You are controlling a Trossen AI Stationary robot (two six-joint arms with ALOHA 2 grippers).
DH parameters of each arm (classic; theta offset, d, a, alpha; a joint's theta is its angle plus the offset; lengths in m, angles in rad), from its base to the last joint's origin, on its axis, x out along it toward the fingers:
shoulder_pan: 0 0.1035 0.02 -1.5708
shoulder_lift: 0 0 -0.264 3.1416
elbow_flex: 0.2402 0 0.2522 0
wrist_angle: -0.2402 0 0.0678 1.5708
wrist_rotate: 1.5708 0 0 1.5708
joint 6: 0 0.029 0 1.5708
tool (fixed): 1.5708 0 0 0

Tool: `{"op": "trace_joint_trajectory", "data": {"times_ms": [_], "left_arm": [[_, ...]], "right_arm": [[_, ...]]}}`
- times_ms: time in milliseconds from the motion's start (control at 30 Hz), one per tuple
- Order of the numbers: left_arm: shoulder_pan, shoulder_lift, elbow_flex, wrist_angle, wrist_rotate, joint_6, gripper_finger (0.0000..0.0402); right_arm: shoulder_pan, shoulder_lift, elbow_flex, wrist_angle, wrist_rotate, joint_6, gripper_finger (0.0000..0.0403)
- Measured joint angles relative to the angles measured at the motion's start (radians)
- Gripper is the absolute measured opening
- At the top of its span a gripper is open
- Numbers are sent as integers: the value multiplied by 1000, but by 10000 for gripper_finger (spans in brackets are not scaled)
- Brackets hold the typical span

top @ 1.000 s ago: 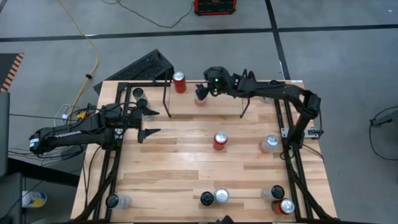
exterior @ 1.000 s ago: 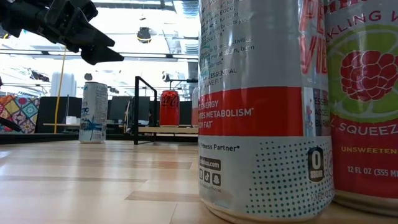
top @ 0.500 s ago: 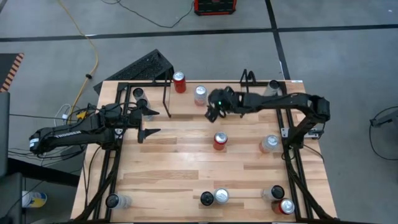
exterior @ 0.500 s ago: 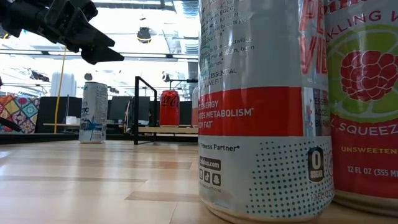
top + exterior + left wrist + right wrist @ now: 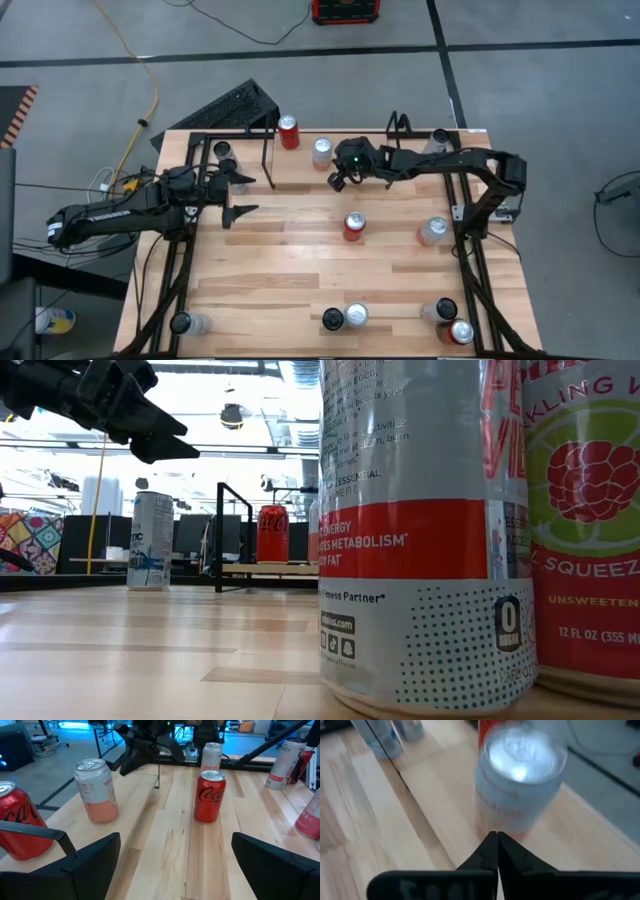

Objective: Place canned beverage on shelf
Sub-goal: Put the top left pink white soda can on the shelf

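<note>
Right gripper [image 5: 337,181] pressed together, empty, hanging just beside a pale pink-and-silver aluminium can [image 5: 321,151] at the far edge of the light wooden slat table [image 5: 300,270]. Can standing between the two upright looped brackets of the low black thin-wire shelf [image 5: 268,150], next to a red cola can [image 5: 289,131] on the same far strip. Left gripper [image 5: 236,198] spread wide, holding nothing, waiting over the table's left side. Open wood in the middle, with only one more red can [image 5: 353,226] there; more cans grouped along the near edge and right rail.

Low view: mostly filled by two large printed cans [image 5: 430,530] close to the lens, cut off by the frame. Shelf's thin wires easy to make out far behind.

Left wrist view: smooth grain of the table, pale can [image 5: 96,790] and red can [image 5: 209,796] well apart, dark right arm beyond.

Right wrist view: closed fingertips [image 5: 496,851] meeting in a point before the blurred pale can [image 5: 517,781].
</note>
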Motion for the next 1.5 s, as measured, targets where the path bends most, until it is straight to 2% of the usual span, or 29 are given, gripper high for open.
{"op": "trace_joint_trajectory", "data": {"times_ms": [333,733,1200,1500], "left_arm": [[0,0,0,1,-8,3,369],[0,0,0,1,-10,4,369],[0,0,0,1,-13,4,369],[0,0,0,1,-12,8,369]], "right_arm": [[-53,98,0,138,-122,8,17],[-90,125,3,222,-126,16,19],[-137,125,69,223,-164,10,19],[-119,125,69,230,-167,23,20]]}}
